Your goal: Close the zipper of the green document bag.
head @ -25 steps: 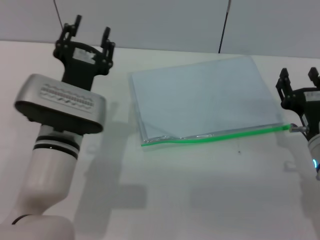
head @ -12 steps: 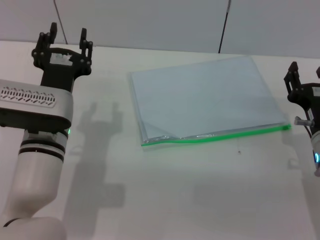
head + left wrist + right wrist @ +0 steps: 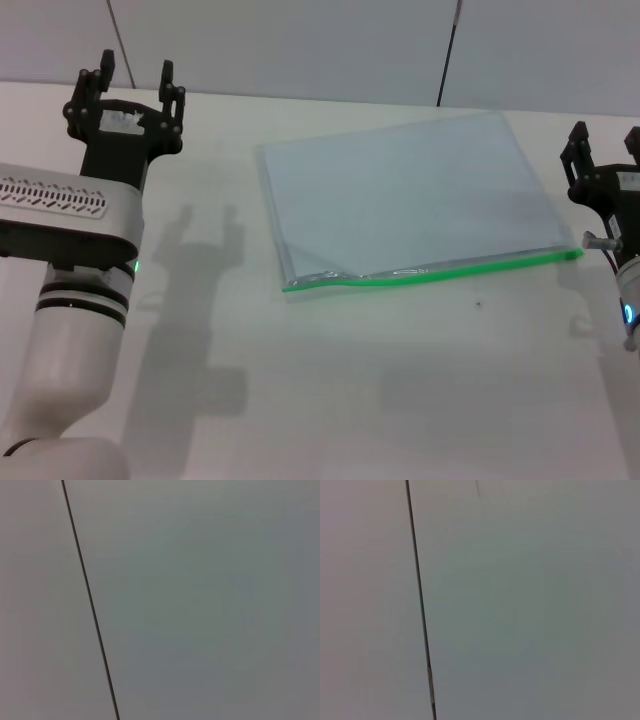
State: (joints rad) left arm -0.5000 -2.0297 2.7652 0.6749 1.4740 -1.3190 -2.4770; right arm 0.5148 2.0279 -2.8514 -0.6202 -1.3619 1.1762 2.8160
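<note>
Head view, green document bag [image 3: 405, 195] flat, zipper [image 3: 430, 270] nearest edge

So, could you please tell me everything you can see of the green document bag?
The green document bag is a flat, translucent pale blue-grey plastic pouch lying slightly skewed on the white table. Its bright green zipper runs along the near long edge, which bulges and gapes a little at the robot's left end. Neither gripper touches it; both wrist views miss it.
</note>
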